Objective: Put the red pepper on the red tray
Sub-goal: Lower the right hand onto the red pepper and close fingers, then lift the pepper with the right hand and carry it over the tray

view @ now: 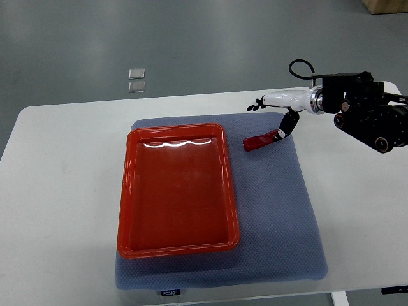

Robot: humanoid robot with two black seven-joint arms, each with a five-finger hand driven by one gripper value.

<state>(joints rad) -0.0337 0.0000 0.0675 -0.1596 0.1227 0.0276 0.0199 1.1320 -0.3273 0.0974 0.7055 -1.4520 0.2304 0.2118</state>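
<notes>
One right hand (280, 109), fingers spread, thumb touching red pepper (257, 142) just below, red tray (127, 191) left.

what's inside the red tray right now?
Nothing: the red tray shows only its bare floor with a light glare near the far wall. The red pepper lies outside it on the blue mat, under the right hand.

Tray (127, 191) on mat (280, 217), pepper (258, 142) right of it, under robot hand (277, 111).
</notes>
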